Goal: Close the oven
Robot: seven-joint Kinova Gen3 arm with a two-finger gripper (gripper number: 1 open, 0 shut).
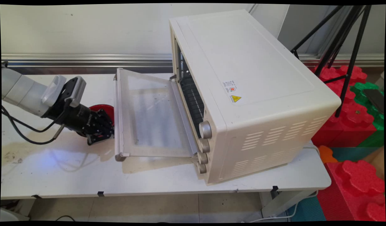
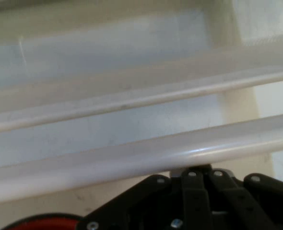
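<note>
Main view, jaws (image 1: pixel 109 131) beside oven door handle (image 1: pixel 117 116)

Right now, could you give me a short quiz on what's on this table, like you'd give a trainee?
1. True or false: the oven door is shut.
2. What colour is the thing behind the gripper?
3. The gripper is nearest to: A) the knobs B) the door handle C) the tripod.

Key:
1. False; the door hangs open.
2. Red.
3. B.
</note>
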